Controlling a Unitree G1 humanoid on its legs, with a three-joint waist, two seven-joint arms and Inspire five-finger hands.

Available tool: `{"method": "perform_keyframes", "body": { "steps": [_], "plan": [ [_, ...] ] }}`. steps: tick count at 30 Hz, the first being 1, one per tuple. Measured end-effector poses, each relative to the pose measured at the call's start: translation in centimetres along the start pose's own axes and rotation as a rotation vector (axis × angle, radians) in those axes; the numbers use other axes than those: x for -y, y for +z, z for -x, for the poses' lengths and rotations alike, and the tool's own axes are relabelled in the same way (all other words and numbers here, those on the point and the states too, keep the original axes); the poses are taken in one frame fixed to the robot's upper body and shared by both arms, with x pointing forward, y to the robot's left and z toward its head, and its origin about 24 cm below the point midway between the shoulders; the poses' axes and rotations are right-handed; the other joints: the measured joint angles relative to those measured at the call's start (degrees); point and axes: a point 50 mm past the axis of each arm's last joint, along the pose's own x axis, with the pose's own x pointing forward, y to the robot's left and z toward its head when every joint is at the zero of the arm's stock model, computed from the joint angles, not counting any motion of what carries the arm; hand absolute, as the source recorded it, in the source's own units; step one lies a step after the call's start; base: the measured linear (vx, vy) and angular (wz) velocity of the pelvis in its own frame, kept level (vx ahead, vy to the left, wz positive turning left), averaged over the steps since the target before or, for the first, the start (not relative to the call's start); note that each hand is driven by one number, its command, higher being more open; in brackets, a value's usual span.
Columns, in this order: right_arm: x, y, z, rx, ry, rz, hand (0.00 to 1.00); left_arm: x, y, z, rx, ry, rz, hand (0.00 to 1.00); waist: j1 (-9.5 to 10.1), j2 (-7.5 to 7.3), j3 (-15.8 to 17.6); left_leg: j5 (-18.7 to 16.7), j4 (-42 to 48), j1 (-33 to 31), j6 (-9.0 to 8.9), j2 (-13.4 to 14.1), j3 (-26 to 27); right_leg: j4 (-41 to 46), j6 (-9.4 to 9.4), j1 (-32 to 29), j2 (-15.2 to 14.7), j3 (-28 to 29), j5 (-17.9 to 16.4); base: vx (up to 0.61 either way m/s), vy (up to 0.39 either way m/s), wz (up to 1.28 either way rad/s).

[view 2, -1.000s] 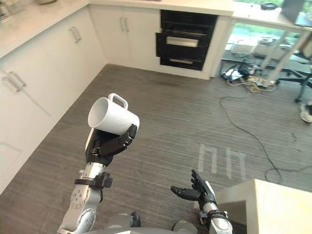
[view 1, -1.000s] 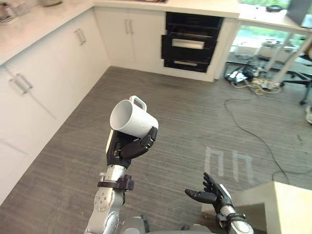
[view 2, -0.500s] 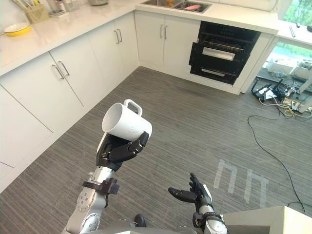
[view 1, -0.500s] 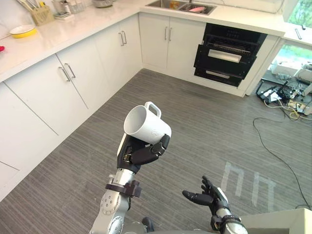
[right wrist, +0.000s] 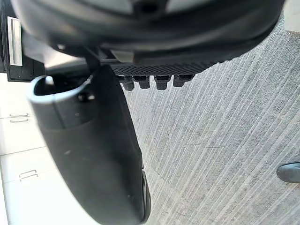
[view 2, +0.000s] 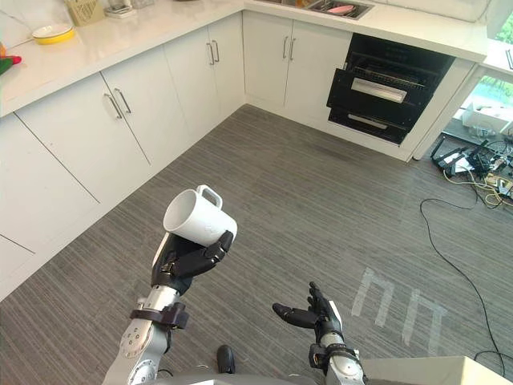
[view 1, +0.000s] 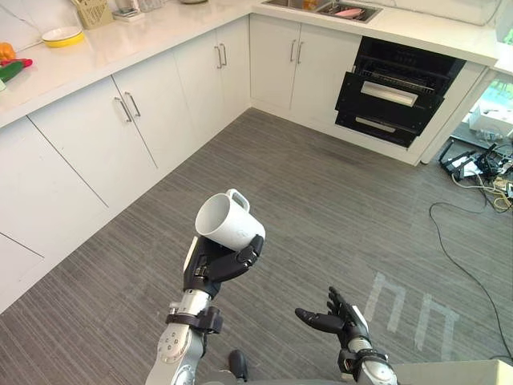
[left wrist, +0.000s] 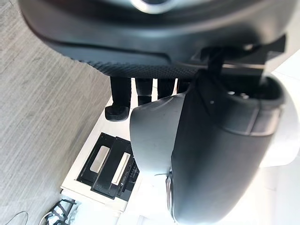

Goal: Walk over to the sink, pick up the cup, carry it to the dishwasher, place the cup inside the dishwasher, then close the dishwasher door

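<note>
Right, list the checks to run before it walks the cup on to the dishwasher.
1. Cup gripped: the left hand has its fingers curled round it: ok.
2. Cup empty: it is tilted with its mouth toward the head views, and nothing is seen inside: ok.
3. Right hand free: open, holding nothing: ok.
4. Dishwasher in sight: ahead, under the far counter: ok.
5. Dishwasher door open wide enough for the cup: cannot tell.

Left hand (view 1: 215, 265) curled (right hand (view 1: 337, 318) relaxed)
</note>
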Motion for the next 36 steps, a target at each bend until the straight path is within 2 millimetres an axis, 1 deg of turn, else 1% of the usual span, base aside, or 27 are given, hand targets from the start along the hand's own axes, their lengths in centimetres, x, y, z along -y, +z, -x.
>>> {"method": "perform_keyframes", "body": {
  "steps": [4,6,7,8,10,12,13,14,15,17,18,19,21,22,24,25,26,27,28,29,30,31,32,33,34,35,36],
  "plan": [
    [-0.1,0.2,0.2,0.007,-0.013,-0.011,1.00,-0.9,0.4,-0.2,0.019,0.059,0.004,0.00,-0.10,0.03,0.0,-0.9,0.0,-0.1,-0.35,-0.1,1.3,0.1,0.20,-0.1,-0.5,0.3,0.0,0.02,0.004,-0.09],
    [0.3,0.4,0.3,0.014,-0.044,-0.027,1.00,-1.1,0.6,-0.2,0.032,0.092,0.013,0.00,-0.06,0.01,0.0,-1.6,0.2,-0.5,-0.12,-0.4,2.0,0.4,0.53,-0.5,-1.0,0.4,0.2,0.08,0.024,-0.12],
    [0.5,0.4,0.4,0.017,-0.055,-0.031,1.00,-1.0,0.7,-0.2,0.037,0.096,0.018,0.00,-0.16,0.01,0.0,-1.6,0.4,-0.5,-0.10,-0.5,1.9,0.6,0.56,-0.6,-1.2,0.2,0.2,0.10,0.035,0.00],
    [0.9,0.5,0.5,0.021,-0.077,-0.037,1.00,-0.8,1.0,-0.3,0.050,0.093,0.028,0.00,-0.19,-0.04,0.0,-1.7,0.9,-0.6,0.33,-0.7,1.8,1.6,0.58,-0.8,-1.5,-0.6,0.2,0.09,0.032,0.11],
    [1.3,0.7,0.5,0.028,-0.096,-0.043,1.00,-0.5,1.3,-0.4,0.068,0.089,0.039,0.00,-0.11,-0.04,0.0,-3.4,2.9,-0.7,0.61,-0.6,1.4,4.1,0.59,-1.1,-2.2,-1.5,0.2,0.10,0.046,0.08],
    [1.4,1.5,0.4,0.064,-0.094,-0.036,1.00,-0.5,1.8,-0.2,0.091,0.095,0.044,0.00,0.04,0.13,0.1,-7.3,7.5,-1.2,0.69,0.0,1.4,10.3,1.13,-2.4,-3.5,-2.7,-0.1,0.11,0.091,-0.03],
    [1.4,1.8,0.4,0.074,-0.093,-0.035,1.00,-0.5,1.9,-0.2,0.097,0.097,0.045,0.00,0.07,0.14,0.1,-8.6,8.9,-1.4,0.63,0.1,1.3,12.4,1.46,-2.9,-4.1,-3.1,-0.3,0.09,0.102,0.01],
    [1.4,2.1,0.4,0.089,-0.091,-0.030,1.00,-0.4,2.1,-0.2,0.105,0.099,0.050,0.00,0.14,0.21,0.1,-10.6,11.5,-1.8,0.99,0.0,1.1,17.2,1.91,-4.3,-5.6,-3.9,-0.7,0.08,0.090,0.05],
    [1.5,2.3,0.4,0.094,-0.091,-0.026,1.00,-0.4,2.1,-0.2,0.107,0.100,0.053,0.00,0.16,0.29,0.2,-11.6,12.7,-1.9,1.37,0.0,1.0,19.8,1.93,-5.1,-6.3,-4.2,-0.7,0.11,0.122,0.09],
    [1.8,2.5,0.4,0.099,-0.092,-0.011,1.00,-0.4,2.1,-0.2,0.109,0.104,0.056,0.00,0.15,0.08,0.2,-14.7,16.5,-2.1,2.33,-1.5,0.5,32.0,1.44,-9.2,-10.7,-5.0,-0.4,0.13,0.130,0.16],
    [1.9,2.4,0.4,0.098,-0.093,-0.008,1.00,-0.5,2.1,-0.2,0.109,0.106,0.055,0.00,0.10,0.01,0.2,-15.5,17.6,-2.2,2.70,-2.0,0.2,35.0,0.97,-10.4,-11.9,-4.8,-0.2,0.22,0.131,0.29],
    [2.1,2.3,0.5,0.092,-0.097,-0.003,1.00,-0.6,2.1,-0.1,0.111,0.113,0.057,0.00,-0.21,0.36,0.4,-17.0,20.5,-2.5,3.69,-2.3,-0.5,41.1,0.42,-13.2,-12.8,-2.9,-1.5,0.20,0.089,0.31],
    [2.1,1.8,0.8,0.076,-0.094,-0.003,1.00,-0.7,2.1,-0.1,0.111,0.115,0.054,0.00,-0.56,0.52,0.5,-18.6,22.3,-2.2,3.46,-2.3,-2.0,43.2,1.74,-14.7,-11.8,-2.3,-4.7,0.19,0.047,0.36],
    [2.1,1.7,0.8,0.072,-0.089,-0.001,1.00,-0.8,2.2,-0.1,0.113,0.118,0.055,0.00,-0.48,0.46,0.5,-18.9,22.4,-1.9,3.31,-2.3,-2.3,42.7,1.47,-15.3,-11.3,-2.5,-5.6,0.17,0.002,0.25],
    [1.9,1.8,0.7,0.074,-0.072,0.002,1.00,-0.9,2.0,0.0,0.105,0.121,0.052,0.00,-0.38,0.52,0.6,-19.9,21.7,0.2,2.34,-2.0,-2.8,38.2,0.73,-18.3,-9.5,-3.3,-8.6,0.17,-0.038,0.05],
    [1.9,1.8,0.7,0.075,-0.067,0.003,1.00,-0.9,2.0,0.0,0.103,0.119,0.050,0.00,-0.41,0.56,0.6,-20.2,21.6,0.8,1.91,-1.6,-2.8,36.6,0.56,-19.3,-8.9,-3.3,-8.7,0.17,-0.086,-0.07],
    [1.9,1.8,0.7,0.074,-0.058,0.003,1.00,-0.8,1.9,0.0,0.097,0.112,0.048,0.00,-0.42,0.96,0.9,-21.4,21.9,2.1,1.07,-0.3,-2.9,32.6,0.63,-21.4,-7.3,-3.4,-8.6,0.18,-0.121,-0.09],
    [1.9,1.7,0.8,0.071,-0.051,0.004,1.00,-0.8,1.6,-0.1,0.084,0.102,0.043,0.00,-0.53,1.51,1.1,-22.6,22.7,3.2,-0.05,1.5,-2.9,27.1,1.19,-23.6,-5.4,-3.3,-7.0,0.19,-0.134,-0.06],
    [1.9,1.7,0.8,0.069,-0.047,0.004,1.00,-0.8,1.4,-0.1,0.075,0.095,0.039,0.00,-0.67,1.56,1.1,-23.4,23.4,3.6,-0.81,2.3,-3.1,23.5,1.25,-24.4,-4.6,-3.2,-4.9,0.24,-0.163,0.03],
    [1.8,1.7,0.8,0.067,-0.039,0.004,1.00,-1.0,1.1,-0.1,0.055,0.079,0.024,0.00,-0.88,1.48,1.2,-25.0,24.8,4.2,-2.25,3.6,-3.5,16.0,1.34,-25.3,-3.6,-2.7,0.2,0.39,-0.279,0.20],
    [2.0,1.6,1.0,0.067,-0.038,0.006,1.00,-1.2,0.5,0.1,0.025,0.071,0.022,0.00,-1.66,0.88,1.0,-27.3,26.8,5.1,-3.78,4.6,-4.5,12.4,0.83,-24.8,-3.0,-1.9,7.4,0.35,-0.247,0.28],
    [2.1,1.6,1.2,0.068,-0.042,0.007,1.00,-1.1,0.1,0.2,0.010,0.063,0.033,0.00,-1.92,0.90,0.9,-28.5,27.8,5.6,-4.47,5.2,-4.9,13.0,-0.18,-24.3,-2.7,-1.9,10.6,0.50,-0.370,0.23],
    [2.6,1.9,1.3,0.076,-0.048,0.019,1.00,-0.9,-0.4,0.3,-0.013,0.050,0.050,0.00,-2.02,1.73,1.1,-30.4,28.6,7.1,-5.95,6.9,-5.0,17.2,-3.80,-25.0,-1.5,-1.5,11.0,0.44,-0.307,0.01],
    [3.1,2.1,1.4,0.076,-0.051,0.035,1.00,-0.4,-0.8,0.4,-0.030,0.041,0.067,0.00,-1.79,3.14,0.7,-31.1,27.7,8.7,-7.06,8.7,-4.6,21.6,-4.69,-26.0,-0.4,-1.7,6.8,0.44,-0.307,-0.09],
    [3.3,2.2,1.4,0.072,-0.050,0.040,1.00,-0.2,-0.9,0.4,-0.035,0.033,0.074,0.00,-1.76,3.65,0.4,-31.1,27.6,9.3,-7.31,9.2,-4.2,23.2,-5.35,-26.3,0.0,-1.9,4.7,0.44,-0.225,-0.04],
    [3.5,2.4,1.2,0.070,-0.048,0.048,1.00,0.2,-1.0,0.3,-0.036,0.014,0.090,0.00,-2.13,4.24,0.1,-30.6,31.6,8.3,-7.17,10.9,-2.6,25.5,-6.57,-26.6,0.5,-2.5,1.5,0.43,-0.210,0.01],
    [3.6,2.5,1.2,0.062,-0.043,0.052,1.00,0.6,-1.1,0.3,-0.038,0.004,0.102,0.00,-2.40,4.78,-0.3,-29.1,39.0,5.9,-5.54,13.4,-1.1,26.4,-6.80,-25.7,1.2,-3.2,-0.2,0.59,-0.305,0.02]
  ]
}}
